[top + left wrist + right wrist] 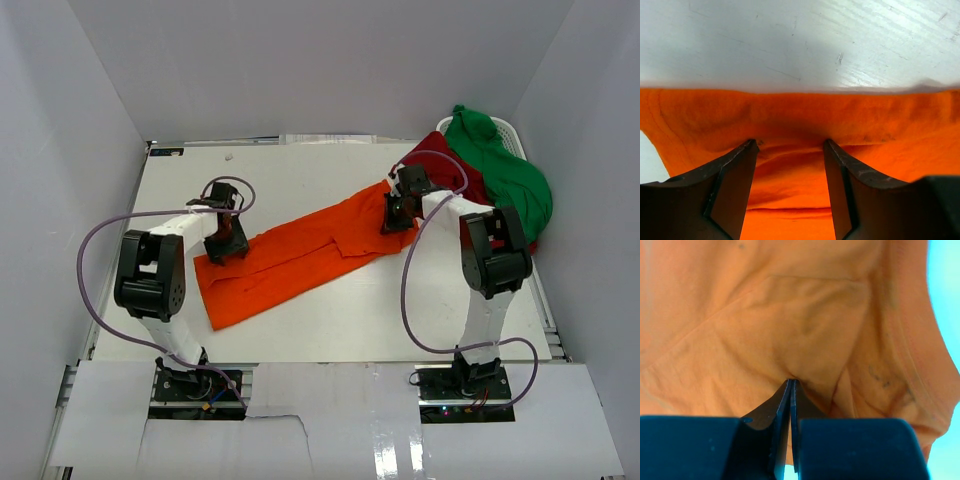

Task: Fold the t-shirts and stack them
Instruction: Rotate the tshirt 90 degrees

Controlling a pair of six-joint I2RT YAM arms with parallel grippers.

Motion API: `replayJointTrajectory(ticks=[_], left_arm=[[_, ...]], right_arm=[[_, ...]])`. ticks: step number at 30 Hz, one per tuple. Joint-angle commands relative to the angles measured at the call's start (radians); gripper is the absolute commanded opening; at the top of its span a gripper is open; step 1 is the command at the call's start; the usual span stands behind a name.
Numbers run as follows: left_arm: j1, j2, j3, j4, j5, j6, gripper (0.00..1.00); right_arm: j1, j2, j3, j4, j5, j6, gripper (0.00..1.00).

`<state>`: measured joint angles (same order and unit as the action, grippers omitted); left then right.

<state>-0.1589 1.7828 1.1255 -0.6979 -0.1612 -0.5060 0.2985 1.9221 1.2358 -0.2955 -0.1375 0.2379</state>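
The orange t-shirt lies stretched in a long diagonal band across the white table, from near left to far right. My left gripper is down on its left end, open, with both fingertips on the cloth and a soft wrinkle of orange fabric between them. My right gripper is at the shirt's far right end, shut on a pinch of the orange cloth. The dark red t-shirt and the green t-shirt lie heaped together at the back right.
A white basket holds the red and green heap at the back right corner. White walls enclose the table on three sides. Purple cables loop off both arms.
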Motion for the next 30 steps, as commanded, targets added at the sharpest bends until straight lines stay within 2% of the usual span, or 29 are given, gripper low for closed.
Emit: replayJointTrajectory(ticks=[1,9,14,18,25,30], left_arm=[[0.006,-0.005,-0.087,-0.074,0.009,-0.043,0.67],[-0.109,-0.138,-0.248,-0.084,0.097,-0.187,0.69],[-0.253,-0.212,-0.343,-0.084,0.132,-0.324,0.70],[-0.367,-0.204,-0.388,-0.081,0.141,-0.405,0.70],[-0.597,-0.113,-0.345,-0.063,0.198,-0.535,0.70],[-0.714,-0.049,-0.265,-0.064,0.235,-0.634,0.71]], right_arm=[[-0.042,0.133,0.132,-0.013,0.027,-0.034,0.08],[-0.088,0.400,0.453,-0.027,-0.053,-0.029,0.08],[-0.110,0.523,0.625,-0.047,-0.132,-0.017,0.09],[-0.111,0.590,0.715,-0.047,-0.166,-0.008,0.10],[-0.113,0.678,0.866,-0.019,-0.278,0.023,0.11],[-0.113,0.701,0.880,0.044,-0.301,0.052,0.11]])
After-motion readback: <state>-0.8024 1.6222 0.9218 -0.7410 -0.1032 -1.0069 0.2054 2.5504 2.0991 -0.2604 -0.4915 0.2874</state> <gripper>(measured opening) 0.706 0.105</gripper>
